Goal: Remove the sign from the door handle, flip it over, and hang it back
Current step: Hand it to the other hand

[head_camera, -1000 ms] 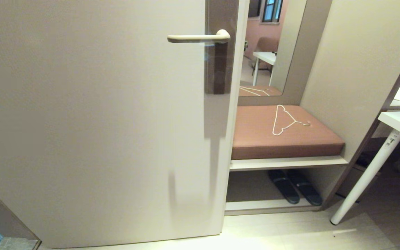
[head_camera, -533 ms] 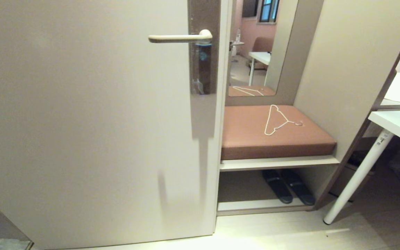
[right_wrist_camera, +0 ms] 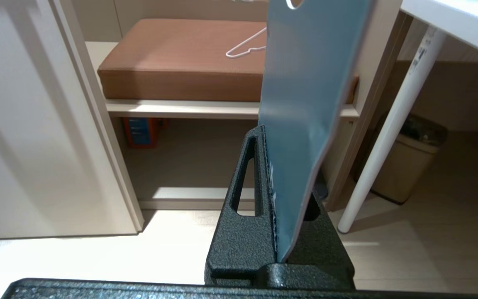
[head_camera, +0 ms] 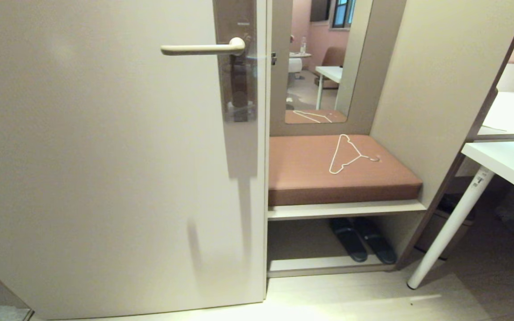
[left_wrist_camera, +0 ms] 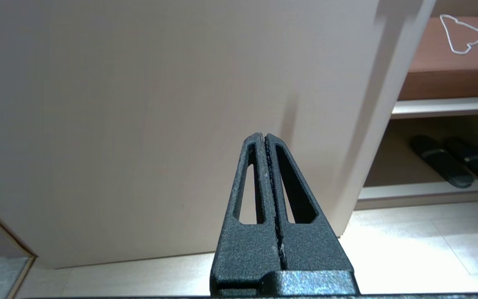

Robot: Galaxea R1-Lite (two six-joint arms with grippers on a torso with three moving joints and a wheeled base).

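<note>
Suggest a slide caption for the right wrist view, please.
Right gripper clamps the blue sign, bench cushion behind.

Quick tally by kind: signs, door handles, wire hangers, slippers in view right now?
Sign: 1, clamped in the right gripper
Door handle: 1, bare
Wire hanger: 1, on the cushion
Slippers: 2
Total: 5

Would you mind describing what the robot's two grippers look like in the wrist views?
Both look alike. The left gripper is matte black with a grainy, speckled texture; its two fingers taper to a point, each pierced by a long slot. The right gripper has the same black textured build and slotted fingers. No cables or markings show.
</note>
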